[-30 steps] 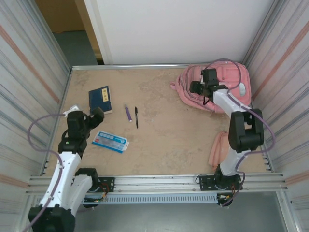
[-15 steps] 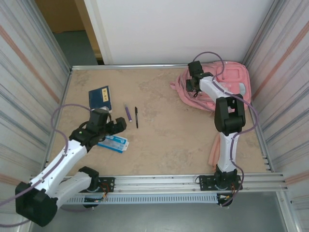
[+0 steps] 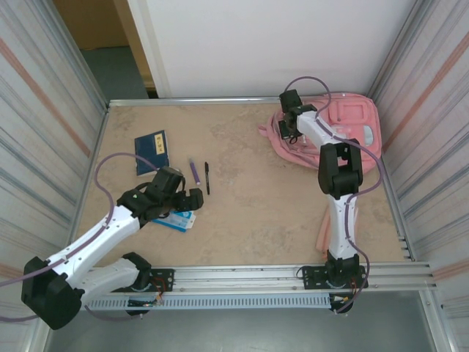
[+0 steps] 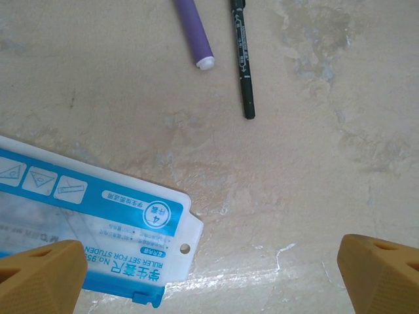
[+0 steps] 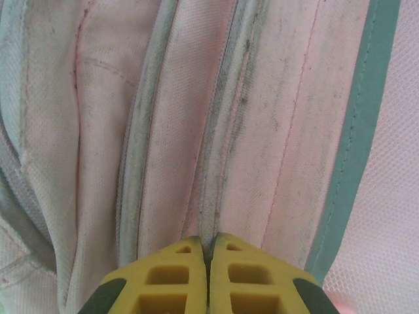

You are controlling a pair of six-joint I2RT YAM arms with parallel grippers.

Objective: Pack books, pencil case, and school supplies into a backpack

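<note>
The ruler set (image 3: pixel 170 217) lies flat at near left, long axis roughly crosswise, its right end just under the wide-open left gripper (image 3: pixel 187 202), while the distant right gripper (image 3: pixel 287 126) sits fully closed against a zip seam of the backpack (image 3: pixel 344 125).

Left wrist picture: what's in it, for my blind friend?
A light blue ruler set lies lower left on a beige table, a purple pen and a black pen further up. The open left pincer shows orange tips in the bottom corners.
</note>
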